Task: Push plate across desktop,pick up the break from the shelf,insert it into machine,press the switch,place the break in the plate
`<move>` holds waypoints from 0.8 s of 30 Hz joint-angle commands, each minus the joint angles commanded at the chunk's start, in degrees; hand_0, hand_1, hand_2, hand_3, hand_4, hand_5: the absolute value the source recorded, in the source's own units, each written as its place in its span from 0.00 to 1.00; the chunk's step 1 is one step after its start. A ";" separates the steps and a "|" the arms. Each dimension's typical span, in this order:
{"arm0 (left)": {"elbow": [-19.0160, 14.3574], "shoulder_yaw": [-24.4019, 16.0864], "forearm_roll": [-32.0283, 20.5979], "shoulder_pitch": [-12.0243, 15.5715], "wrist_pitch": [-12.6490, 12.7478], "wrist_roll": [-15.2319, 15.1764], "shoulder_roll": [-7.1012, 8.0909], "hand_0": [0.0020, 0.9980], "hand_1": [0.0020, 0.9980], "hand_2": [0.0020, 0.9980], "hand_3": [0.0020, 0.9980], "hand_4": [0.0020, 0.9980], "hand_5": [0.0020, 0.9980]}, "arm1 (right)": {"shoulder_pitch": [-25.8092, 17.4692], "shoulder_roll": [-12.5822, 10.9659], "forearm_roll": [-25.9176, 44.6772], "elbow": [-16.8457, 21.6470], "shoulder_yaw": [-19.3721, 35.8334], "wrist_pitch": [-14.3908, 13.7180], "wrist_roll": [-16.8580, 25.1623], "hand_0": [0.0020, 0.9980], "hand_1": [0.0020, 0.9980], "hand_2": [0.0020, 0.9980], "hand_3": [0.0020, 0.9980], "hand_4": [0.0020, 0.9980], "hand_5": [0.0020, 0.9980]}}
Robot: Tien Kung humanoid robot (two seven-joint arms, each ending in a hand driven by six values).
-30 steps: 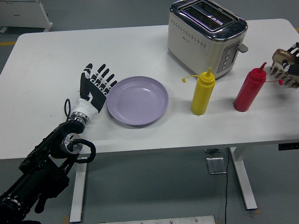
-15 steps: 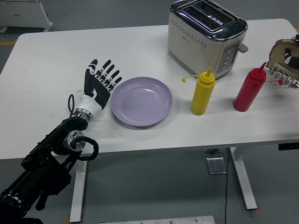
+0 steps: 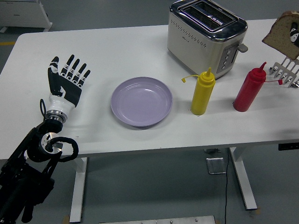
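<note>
Over the table's left part, the left robot hand is held flat with its fingers spread, gripping nothing. To its right, well apart from it, lies the purple plate. Farther right stand a yellow squeeze bottle and a red one, with the toaster behind them. At the far right edge the right robot hand (mostly cut off) grips a bread slice above a white rack.
</note>
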 joint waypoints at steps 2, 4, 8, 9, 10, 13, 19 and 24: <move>-2.64 -2.87 -0.97 2.61 0.30 1.05 1.75 0.89 0.90 0.95 0.90 0.61 1.00 | 0.16 -0.42 2.37 0.38 0.48 -2.28 1.80 0.35 0.38 0.43 0.49 0.16 0.03; -5.25 -5.74 -1.91 5.24 0.49 1.71 2.88 0.87 0.88 0.93 0.88 0.61 1.00 | 0.35 -0.81 4.60 0.79 0.96 -4.19 3.11 0.32 0.34 0.39 0.50 0.19 0.00; -9.72 -11.04 -2.94 9.81 0.63 2.41 3.55 0.87 0.88 0.93 0.88 0.61 1.00 | 0.88 -1.32 7.44 1.70 1.57 -6.24 4.14 0.32 0.34 0.39 0.50 0.19 0.00; -10.66 -12.22 -3.14 10.81 0.63 2.52 3.58 0.87 0.87 0.93 0.87 0.61 1.00 | 1.19 -1.32 7.99 1.89 1.60 -6.57 4.24 0.31 0.34 0.40 0.49 0.19 0.01; -11.99 -13.74 -3.41 12.20 0.63 2.64 3.58 0.87 0.87 0.93 0.87 0.61 1.00 | 1.71 -1.27 8.74 2.14 1.59 -6.98 4.32 0.31 0.34 0.40 0.49 0.19 0.01; -14.25 -16.66 -3.92 14.90 0.53 2.95 3.64 0.87 0.87 0.93 0.87 0.61 1.00 | 3.10 -0.72 10.46 2.30 1.34 -7.53 4.37 0.31 0.34 0.40 0.49 0.19 0.01; -17.30 -20.72 -4.54 20.45 0.46 3.20 3.45 0.87 0.87 0.93 0.86 0.61 1.00 | 8.53 2.13 15.57 1.33 -1.20 -7.96 3.67 0.31 0.34 0.40 0.49 0.19 0.01; -17.67 -21.36 -4.60 21.11 0.48 3.17 3.36 0.87 0.86 0.93 0.86 0.61 1.00 | 13.44 4.30 16.51 -0.27 -3.83 -8.19 3.15 0.31 0.33 0.39 0.49 0.17 0.00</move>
